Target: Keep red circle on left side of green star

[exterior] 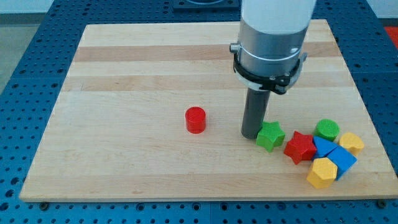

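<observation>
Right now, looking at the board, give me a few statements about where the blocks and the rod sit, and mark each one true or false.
1. The red circle lies to the view's left of the green star. True.
2. My tip is beside the red circle. False: it stands right by the green star's left side, well apart from the red circle.
3. The red star sits just right of the green star. True.
4. The green circle lies alone at the view's top left. False: it is in the cluster at the lower right.
5. Two yellow blocks are in that cluster. True.
</observation>
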{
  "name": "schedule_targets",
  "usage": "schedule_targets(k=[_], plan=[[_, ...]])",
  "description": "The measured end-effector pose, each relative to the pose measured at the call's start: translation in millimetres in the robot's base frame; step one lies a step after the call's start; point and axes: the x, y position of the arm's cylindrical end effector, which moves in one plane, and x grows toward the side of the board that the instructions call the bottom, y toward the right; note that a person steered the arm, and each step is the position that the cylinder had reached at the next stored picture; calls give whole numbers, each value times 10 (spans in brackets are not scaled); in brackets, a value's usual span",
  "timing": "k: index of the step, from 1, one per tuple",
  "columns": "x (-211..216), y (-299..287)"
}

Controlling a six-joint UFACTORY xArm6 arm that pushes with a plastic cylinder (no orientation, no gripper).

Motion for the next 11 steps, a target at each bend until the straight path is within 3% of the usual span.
schedule_targets(k=[1, 2, 3, 4, 5, 9, 11], plan=[[-34, -110], [-702, -636], [-1084, -1457], [-797, -2183], [-431, -2145], [-331, -282], [-166, -23]])
